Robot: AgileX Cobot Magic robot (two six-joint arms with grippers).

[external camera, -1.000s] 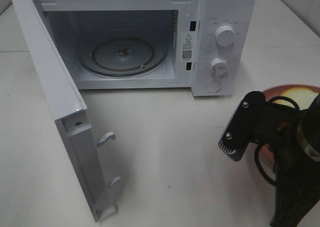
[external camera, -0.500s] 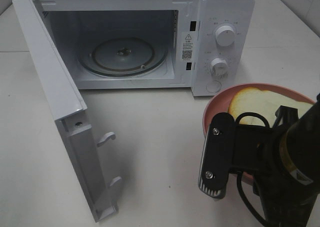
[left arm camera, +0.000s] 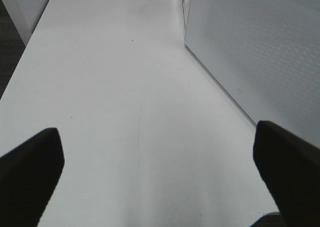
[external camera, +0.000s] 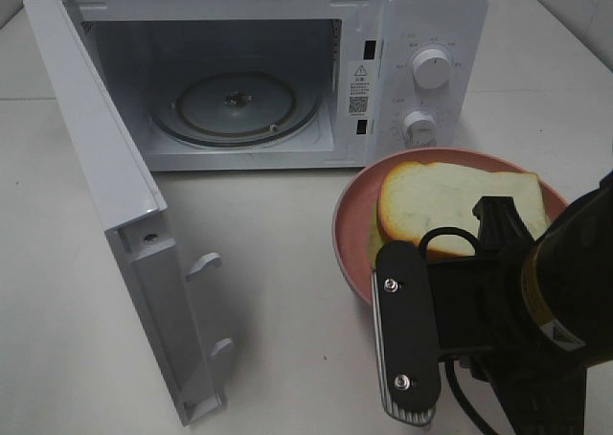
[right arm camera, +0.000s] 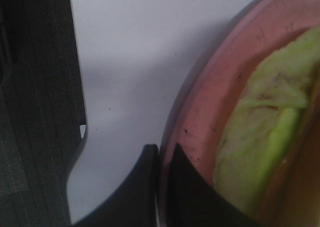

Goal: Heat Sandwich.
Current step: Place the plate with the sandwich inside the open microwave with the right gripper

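High view: the sandwich (external camera: 450, 200) lies on a pink plate (external camera: 347, 234) at lower right, before the open microwave (external camera: 421, 33); the right arm (external camera: 565, 301) hides the plate's near edge. Plate and arm have moved left since earlier. Left wrist: left jaws gape wide, empty, over the table (left arm camera: 125, 87). Right wrist: right jaws pinch the plate's rim.

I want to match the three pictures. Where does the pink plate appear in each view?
Exterior high: pink plate at right, in front of the microwave.
Left wrist: not in it.
Right wrist: close up, its rim held in the right gripper.
Shared landmark: the white table.
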